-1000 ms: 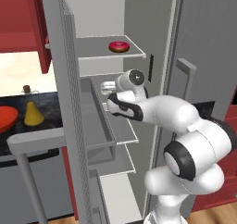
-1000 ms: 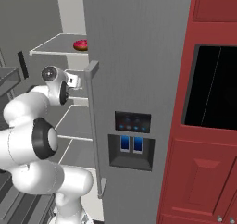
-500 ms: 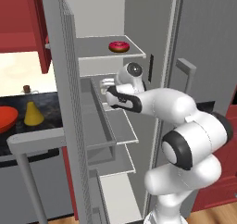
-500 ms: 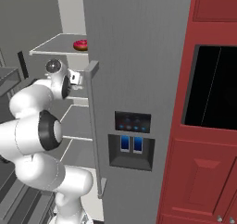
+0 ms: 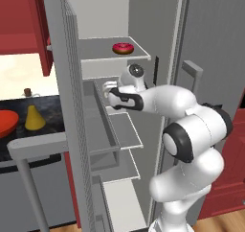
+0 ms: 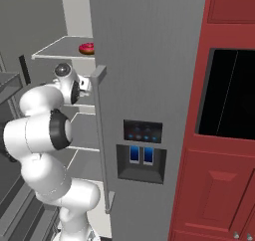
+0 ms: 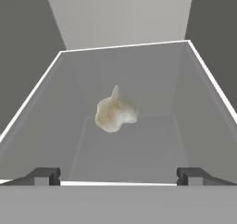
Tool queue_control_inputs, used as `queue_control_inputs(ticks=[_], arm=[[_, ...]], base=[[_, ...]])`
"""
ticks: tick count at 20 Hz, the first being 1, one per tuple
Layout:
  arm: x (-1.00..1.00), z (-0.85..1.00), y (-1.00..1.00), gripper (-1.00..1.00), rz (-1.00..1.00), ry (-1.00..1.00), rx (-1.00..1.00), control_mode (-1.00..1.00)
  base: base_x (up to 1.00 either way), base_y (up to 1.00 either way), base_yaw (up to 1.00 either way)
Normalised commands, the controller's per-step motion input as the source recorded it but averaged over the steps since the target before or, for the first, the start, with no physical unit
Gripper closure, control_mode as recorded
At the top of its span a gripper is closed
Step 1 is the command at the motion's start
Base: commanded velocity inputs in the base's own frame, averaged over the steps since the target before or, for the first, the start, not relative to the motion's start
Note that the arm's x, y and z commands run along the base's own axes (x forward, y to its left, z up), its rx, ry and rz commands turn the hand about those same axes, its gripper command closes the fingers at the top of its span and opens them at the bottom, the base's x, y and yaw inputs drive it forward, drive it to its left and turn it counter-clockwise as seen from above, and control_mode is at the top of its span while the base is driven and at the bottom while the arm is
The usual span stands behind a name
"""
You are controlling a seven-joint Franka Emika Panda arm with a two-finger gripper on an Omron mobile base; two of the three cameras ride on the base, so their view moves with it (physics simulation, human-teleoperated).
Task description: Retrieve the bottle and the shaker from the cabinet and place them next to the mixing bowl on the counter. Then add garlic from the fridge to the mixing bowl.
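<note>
A kitchen: an open grey fridge (image 5: 158,44), red cabinets (image 6: 219,185), and a black stone tabletop (image 5: 48,112).

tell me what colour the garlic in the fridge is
Whitish cream with faint tan patches; the garlic shows best in the hand view.

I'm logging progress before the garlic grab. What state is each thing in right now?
Fridge: door open.
Garlic: loose on a fridge shelf, not gripped.
Gripper: open, short of the garlic, holding nothing.
Bottle: upright on the counter, beside the bowl.
Shaker: upright on the counter.
Doughnut: on the fridge's upper shelf.
</note>
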Motion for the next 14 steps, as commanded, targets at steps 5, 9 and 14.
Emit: queue_control_inputs(ticks=[5,9,14], arm=[[0.20,-0.15,0.13,-1.00,0.00,0.00,0.00,-1.00],[0.19,0.00,0.18,-1.00,0.00,0.02,0.00,-1.00],[0.29,0.00,0.09,-1.00,0.00,0.00,0.00,-1.00]], base=[[0.00,0.00,0.00],[0.00,0.00,0.00],[0.00,0.00,0.00]])
